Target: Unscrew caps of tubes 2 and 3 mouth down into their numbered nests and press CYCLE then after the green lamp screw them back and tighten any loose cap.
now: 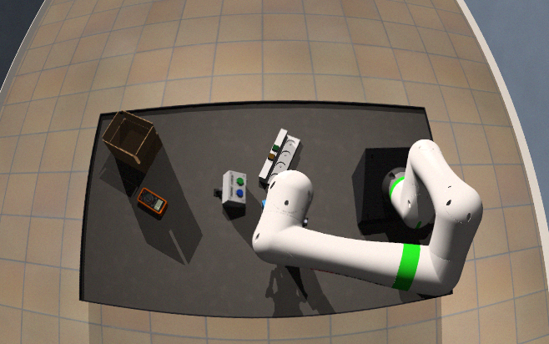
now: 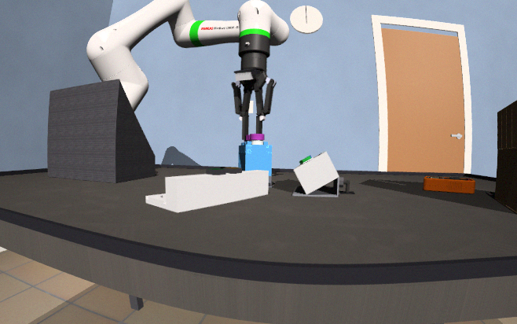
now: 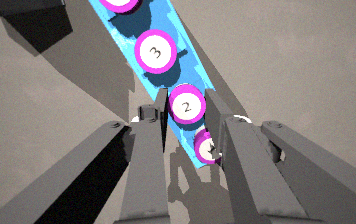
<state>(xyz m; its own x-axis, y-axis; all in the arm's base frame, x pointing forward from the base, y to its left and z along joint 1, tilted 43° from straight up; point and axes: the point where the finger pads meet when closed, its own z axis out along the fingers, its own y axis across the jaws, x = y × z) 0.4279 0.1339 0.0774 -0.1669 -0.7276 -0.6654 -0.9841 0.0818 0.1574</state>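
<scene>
The blue decapping station (image 3: pixel 167 20) (image 2: pixel 255 159) holds tubes with purple-rimmed, numbered caps. In the wrist view cap 2 (image 3: pixel 186 106) sits between my two finger pads, with cap 3 (image 3: pixel 155 52) beyond it, cap 4 (image 3: pixel 119 4) at the top edge and cap 1 (image 3: pixel 205 147) partly hidden by my right finger. My gripper (image 3: pixel 185 102) (image 2: pixel 252 131) points straight down and is shut on cap 2 (image 2: pixel 256 137), which is on its tube. The white cap tray (image 1: pixel 288 146) (image 2: pixel 212 190) shows empty nests. The key housing (image 1: pixel 231 189) (image 2: pixel 316 173) carries the green key (image 1: pixel 239 180) and the blue key (image 1: pixel 239 193), both unlit.
My arm hides the station in the overhead view. An open cardboard box (image 1: pixel 129 139) stands at the far left, with an orange multimeter (image 1: pixel 152 201) (image 2: pixel 449 184) near it. A dark wedge-shaped block (image 2: pixel 94 134) stands at the arm's base.
</scene>
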